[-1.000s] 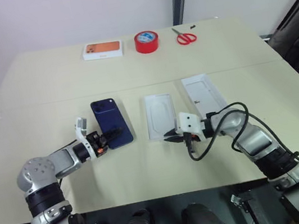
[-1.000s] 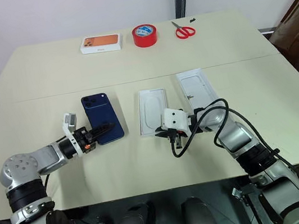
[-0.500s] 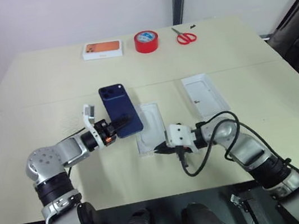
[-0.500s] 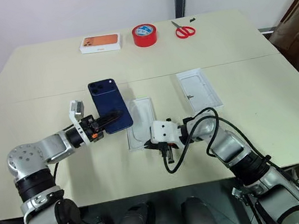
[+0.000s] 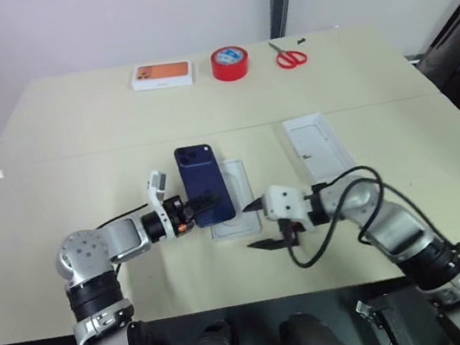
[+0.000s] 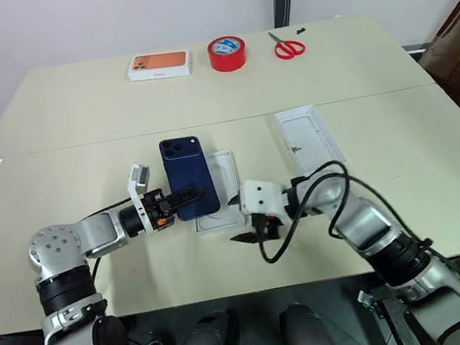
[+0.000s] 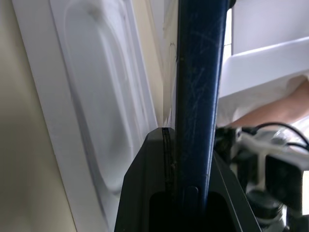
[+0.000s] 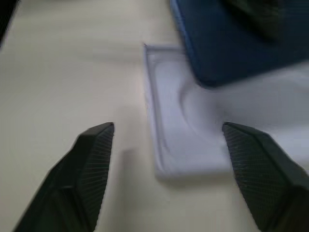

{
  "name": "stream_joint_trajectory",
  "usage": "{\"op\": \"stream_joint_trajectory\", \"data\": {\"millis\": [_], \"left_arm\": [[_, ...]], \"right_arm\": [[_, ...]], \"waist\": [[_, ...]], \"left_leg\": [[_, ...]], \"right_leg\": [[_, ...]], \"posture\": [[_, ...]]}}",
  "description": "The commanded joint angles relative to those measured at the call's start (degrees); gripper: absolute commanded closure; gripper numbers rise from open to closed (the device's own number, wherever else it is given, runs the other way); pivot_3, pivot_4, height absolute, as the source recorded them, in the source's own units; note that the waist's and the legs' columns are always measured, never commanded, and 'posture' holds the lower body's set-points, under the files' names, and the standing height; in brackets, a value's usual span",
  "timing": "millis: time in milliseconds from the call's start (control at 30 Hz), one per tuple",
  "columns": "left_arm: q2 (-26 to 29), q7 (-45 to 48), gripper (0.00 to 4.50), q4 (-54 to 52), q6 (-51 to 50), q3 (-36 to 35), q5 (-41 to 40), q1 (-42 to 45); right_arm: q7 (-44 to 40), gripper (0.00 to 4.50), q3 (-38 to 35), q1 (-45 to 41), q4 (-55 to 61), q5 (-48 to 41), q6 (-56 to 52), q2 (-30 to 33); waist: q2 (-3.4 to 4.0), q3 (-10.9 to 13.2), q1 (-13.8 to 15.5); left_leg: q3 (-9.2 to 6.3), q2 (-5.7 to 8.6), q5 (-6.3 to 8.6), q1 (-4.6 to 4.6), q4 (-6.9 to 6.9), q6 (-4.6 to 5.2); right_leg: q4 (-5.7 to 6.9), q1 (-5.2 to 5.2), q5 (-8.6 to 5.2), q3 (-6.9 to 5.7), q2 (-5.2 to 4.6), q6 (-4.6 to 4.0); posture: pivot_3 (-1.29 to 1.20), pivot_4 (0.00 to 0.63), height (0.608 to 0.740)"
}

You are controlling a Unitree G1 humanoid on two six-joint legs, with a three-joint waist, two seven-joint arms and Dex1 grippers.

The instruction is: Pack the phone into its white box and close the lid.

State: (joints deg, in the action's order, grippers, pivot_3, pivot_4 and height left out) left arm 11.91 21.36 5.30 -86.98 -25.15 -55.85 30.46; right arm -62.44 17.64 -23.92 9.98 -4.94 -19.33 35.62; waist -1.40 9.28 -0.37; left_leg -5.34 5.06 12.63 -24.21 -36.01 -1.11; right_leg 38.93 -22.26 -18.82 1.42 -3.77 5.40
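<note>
The dark blue phone is clamped at its near end in my left gripper, which is shut on it. The phone hangs over the left part of a thin white insert with a rounded recess, lying flat on the table. In the left wrist view the phone stands edge-on between the fingers beside the insert. My right gripper is open just off the insert's near right corner, with nothing between its fingers. The lid lies further right, plain white inside facing up. The white box is at the table's far edge.
Along the table's far edge sit a white box with an orange picture, a red tape roll and red scissors. A black cable loops from my right wrist over the table.
My left gripper carried the phone to the right, over the insert. My right gripper slid the insert to the left, then opened and drew back from it.
</note>
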Motion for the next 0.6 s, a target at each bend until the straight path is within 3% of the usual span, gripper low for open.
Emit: {"op": "stream_joint_trajectory", "data": {"millis": [33,100,133,333,600], "left_arm": [[0.53,2.22,4.46,-1.16,2.81,3.95,1.06,0.05],[0.37,2.06,3.53,-0.27,3.27,4.17,1.28,0.13],[0.5,2.4,3.32,0.04,3.19,4.33,1.16,0.1],[2.57,3.65,0.51,-0.06,2.21,5.15,0.65,1.05],[5.44,4.56,0.51,-1.63,1.97,6.82,0.35,1.81]], "right_arm": [[0.91,1.02,-4.06,-0.42,-2.39,-0.52,1.96,2.05],[1.22,0.97,-4.31,-0.29,-3.48,0.08,3.34,2.48],[1.57,0.97,-4.75,-0.32,-3.96,-0.02,3.26,2.4],[3.09,0.97,-3.56,0.11,-4.88,0.69,4.12,1.14],[3.85,0.97,-2.96,-1.99,-7.69,1.54,5.59,-0.42]], "waist": [[0.0,0.0,-0.08],[0.0,0.0,-0.26],[0.0,0.0,-0.4],[0.02,-0.01,-0.27],[0.02,-0.01,-0.39]], "left_leg": [[0.01,0.0,0.0,0.0,0.01,0.0],[0.01,-0.01,0.0,-0.01,0.02,0.0],[0.01,-0.01,0.0,-0.02,0.03,0.0],[0.02,-0.03,-0.01,-0.07,-0.04,0.0],[0.02,-0.02,-0.01,-0.06,-0.04,-0.01]], "right_leg": [[0.0,0.0,0.0,0.0,0.0,0.0],[0.0,-0.02,0.0,0.0,0.0,0.0],[0.01,-0.06,0.0,0.01,0.0,0.0],[0.08,-0.09,0.0,0.02,0.02,0.0],[0.1,-0.12,0.0,0.02,0.02,0.0]], "posture": [[0.0,0.15,0.734],[0.0,0.15,0.734],[0.0,0.15,0.734],[0.0,0.15,0.734],[0.0,0.15,0.734]]}}
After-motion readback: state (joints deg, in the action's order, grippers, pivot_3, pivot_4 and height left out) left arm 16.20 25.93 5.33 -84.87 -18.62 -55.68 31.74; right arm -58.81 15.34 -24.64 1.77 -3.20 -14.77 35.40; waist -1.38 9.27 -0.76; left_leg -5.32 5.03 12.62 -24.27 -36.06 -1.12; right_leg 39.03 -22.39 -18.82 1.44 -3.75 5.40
